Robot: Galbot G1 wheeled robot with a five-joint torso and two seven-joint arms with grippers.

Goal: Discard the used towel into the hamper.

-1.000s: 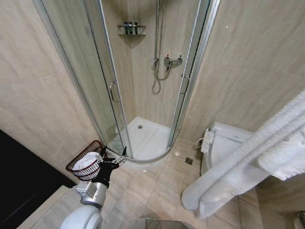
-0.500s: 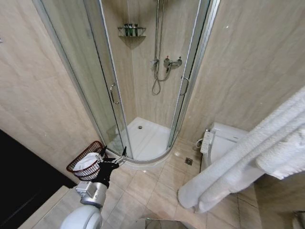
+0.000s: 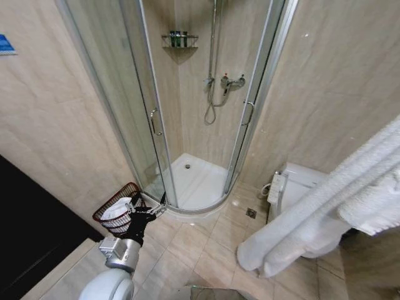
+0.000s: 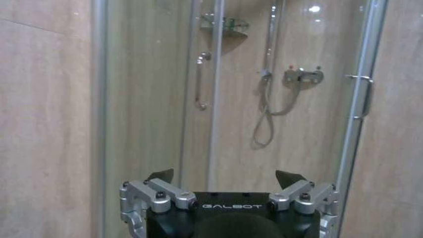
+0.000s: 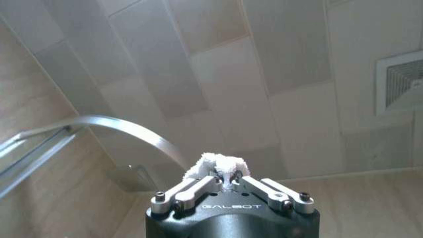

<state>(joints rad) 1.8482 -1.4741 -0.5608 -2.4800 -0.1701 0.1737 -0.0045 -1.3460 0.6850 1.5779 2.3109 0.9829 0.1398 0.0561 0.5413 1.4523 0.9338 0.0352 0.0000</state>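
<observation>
We are facing the corner shower cabin (image 3: 194, 125), the biggest thing before us, with its curved glass doors and white tray, and the toilet (image 3: 300, 184) sits to its right against the tiled wall. Next in size is the towel (image 3: 325, 219), a long white fold that hangs across the right of the head view and droops toward the floor tiles; in the right wrist view a tuft of it (image 5: 218, 166) pokes out between the fingers, so our right gripper (image 5: 228, 182) is clamped on the towel and points up at the ceiling. The hamper (image 3: 119, 215) is smaller, a dark reddish wire basket standing on the floor at the left, just beside the shower's edge and against the wall, with something white already lying in it. Smallest is our left gripper (image 3: 149, 209), raised close by the hamper's near rim with its fingers spread apart and nothing between them, looking at the shower door in its wrist view (image 4: 225, 186). We judge the step in hand to be carrying the towel across to the hamper, which lies well apart from it. To do this well we should keep the grip firm, swing the hanging length clear of the toilet, bring its low end over the opening first, and move the left arm aside so it does not block the rim.
</observation>
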